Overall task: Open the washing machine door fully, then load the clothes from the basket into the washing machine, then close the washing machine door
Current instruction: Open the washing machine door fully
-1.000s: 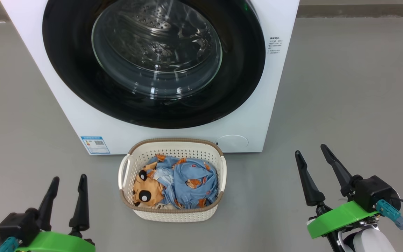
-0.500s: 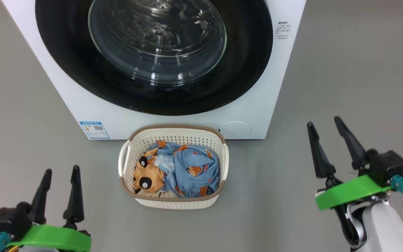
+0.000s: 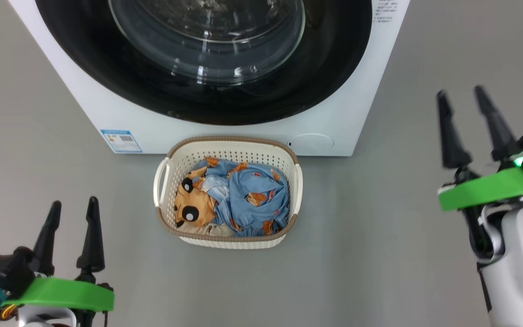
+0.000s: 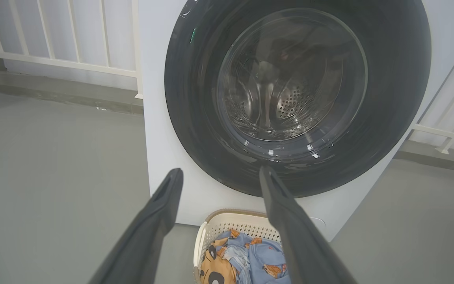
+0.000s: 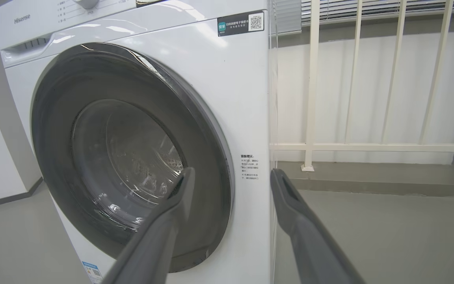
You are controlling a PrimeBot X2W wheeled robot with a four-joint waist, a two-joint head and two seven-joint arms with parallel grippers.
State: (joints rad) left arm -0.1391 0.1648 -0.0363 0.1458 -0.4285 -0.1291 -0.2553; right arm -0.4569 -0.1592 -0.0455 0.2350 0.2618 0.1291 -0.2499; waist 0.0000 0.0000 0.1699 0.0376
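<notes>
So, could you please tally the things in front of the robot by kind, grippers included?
washing machine: 1
basket: 1
heap of clothes: 1
grippers: 2 (left gripper, right gripper)
Total: 5

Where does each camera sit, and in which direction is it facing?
Head view: on the head, facing down at the basket of clothes and the washing machine's lower front; left gripper, right gripper, pale forearm show.
Left wrist view: on the left wrist, facing the washing machine door front-on; own fingers show.
Right wrist view: on the right wrist, facing the door obliquely, railing beyond; own fingers show.
Shared: all three show the door.
</notes>
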